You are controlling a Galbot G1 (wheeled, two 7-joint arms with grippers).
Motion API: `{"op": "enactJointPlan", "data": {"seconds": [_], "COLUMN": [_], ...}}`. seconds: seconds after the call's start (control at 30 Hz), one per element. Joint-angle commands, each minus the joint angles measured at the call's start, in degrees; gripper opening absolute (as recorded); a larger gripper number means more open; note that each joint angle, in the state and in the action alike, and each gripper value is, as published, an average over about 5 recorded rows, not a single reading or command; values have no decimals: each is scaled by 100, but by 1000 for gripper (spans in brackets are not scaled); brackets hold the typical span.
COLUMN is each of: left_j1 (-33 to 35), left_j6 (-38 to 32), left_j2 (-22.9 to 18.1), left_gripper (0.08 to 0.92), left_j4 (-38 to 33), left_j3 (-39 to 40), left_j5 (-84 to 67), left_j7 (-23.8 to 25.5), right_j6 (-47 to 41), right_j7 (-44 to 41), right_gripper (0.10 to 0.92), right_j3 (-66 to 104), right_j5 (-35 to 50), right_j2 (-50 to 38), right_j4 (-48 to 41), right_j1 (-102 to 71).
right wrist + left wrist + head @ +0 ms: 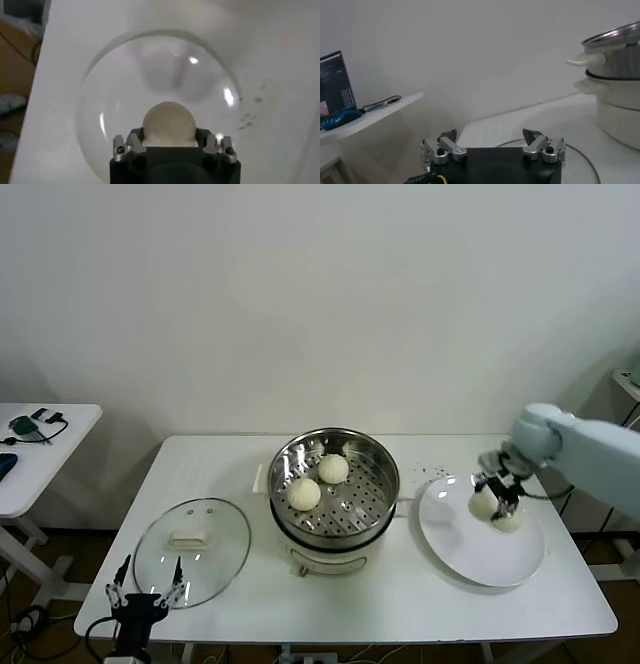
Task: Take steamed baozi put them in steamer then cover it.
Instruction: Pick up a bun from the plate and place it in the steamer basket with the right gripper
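Note:
The steamer (375,489) stands mid-table on its cream pot base and holds two baozi (304,494) (333,468). It also shows in the left wrist view (615,50). Two more baozi lie over the white plate (470,549) on the right. My right gripper (497,490) is shut on one of them (168,120), its jaws against both sides, over the plate (115,100). The other bun (510,522) lies just beside it. The glass cover (192,549) lies flat at the front left. My left gripper (145,594) is open and empty at the cover's near edge (580,155).
A small side table (60,419) with cables stands off to the left. Dark specks (435,474) dot the tabletop between the steamer and the plate. The table's front edge runs close to the cover and the left gripper.

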Motion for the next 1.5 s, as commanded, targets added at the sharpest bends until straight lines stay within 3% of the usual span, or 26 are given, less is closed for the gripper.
{"op": "enactJointPlan", "data": {"seconds": [0.03,0.53,1.07,1.5], "left_j1": [50,159,169,210], "left_j6": [-13,-61,-103,-143], "left_j2": [-42,-54,-93,-69], "left_gripper": [823,823,823,823], "left_j4": [18,67,134,191], "left_j3": [25,-87,-87,-154], "left_j5": [38,-34,-123,-192], "left_j7": [-52,-125,-136,-148], "right_j6": [2287,2733,2539,2502], "right_j7": [-247,-149,-262,-234], "right_gripper": [670,672,679,695], "right_j3": [-621,75,-103,-30], "right_j5": [-682,-1271,-1281,-1407], "right_j2": [1210,2482,2597,2713], "right_j4": [403,1391,1813,1662], "right_j1": [2174,1127,270,-118]}}
